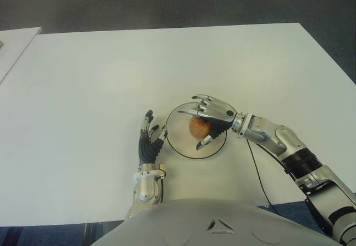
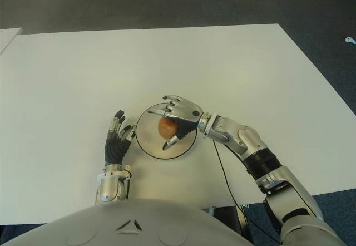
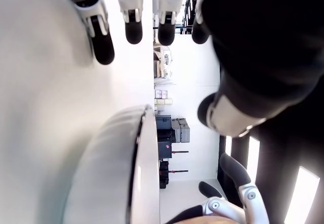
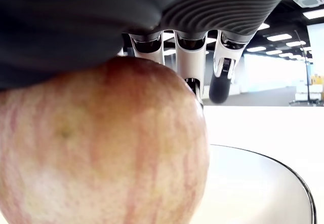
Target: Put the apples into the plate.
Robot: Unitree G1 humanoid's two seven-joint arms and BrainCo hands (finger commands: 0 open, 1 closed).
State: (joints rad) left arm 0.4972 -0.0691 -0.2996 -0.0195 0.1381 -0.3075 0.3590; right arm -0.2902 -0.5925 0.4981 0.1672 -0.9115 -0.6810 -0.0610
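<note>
the right hand is over the white plate with its fingers cupped around a red-yellow apple, palm pressed to the fruit's top in the wrist view; whether the apple already touches the plate cannot be told. the apple looks firm, smooth and rounded, likely to roll once freed, so a wrap around its widest part suits it. the left hand shows just left of the plate, fingers relaxed and empty. no readable writing appears anywhere.
</note>
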